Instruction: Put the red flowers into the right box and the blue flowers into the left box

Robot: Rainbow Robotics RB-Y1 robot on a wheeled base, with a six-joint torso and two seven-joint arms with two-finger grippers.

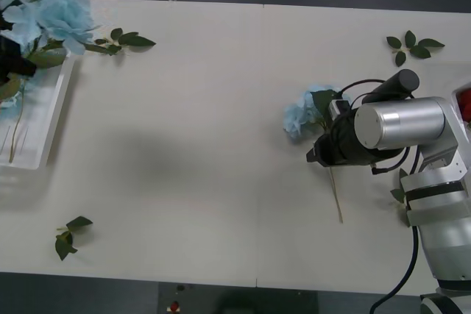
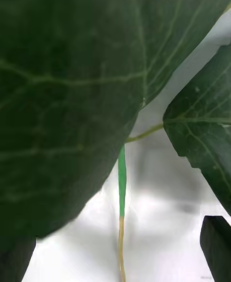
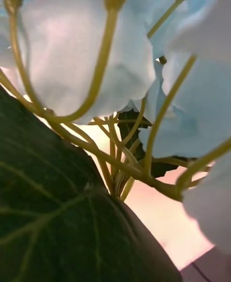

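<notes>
Pale-blue petals of one of the blue flowers (image 1: 300, 114) show just past the right gripper (image 1: 318, 154), at about three o'clock on the white table (image 1: 206, 145). This flower lies flat, its puffy head toward twelve o'clock, its thin stem running back toward six o'clock and turning from green to tan. The right gripper sits directly over the flower's leaves and upper stem. From the right wrist camera, two big dark-green leaves (image 2: 67, 94) crowd close to the lens, the stem (image 2: 121, 190) runs down between the two black fingertips (image 2: 216, 243), and the fingers stand wide apart, touching nothing that I can see.

Nearest the robot, at about seven o'clock, lies a loose green leaf sprig (image 1: 68, 236). Farther off, at ten o'clock, the left box (image 1: 44, 119) holds more blue blooms (image 1: 51, 12), with another blue flower above its far rim. The left gripper (image 1: 15, 64) is a dark shape among them; whether its fingers are open or closed I cannot tell. Its wrist camera shows blue petals (image 3: 86, 55), yellow-green stalks and a dark leaf pressed close. Two more leaf sprigs lie at the far side, one at eleven o'clock (image 1: 121, 40), another at one o'clock (image 1: 412, 44).
</notes>
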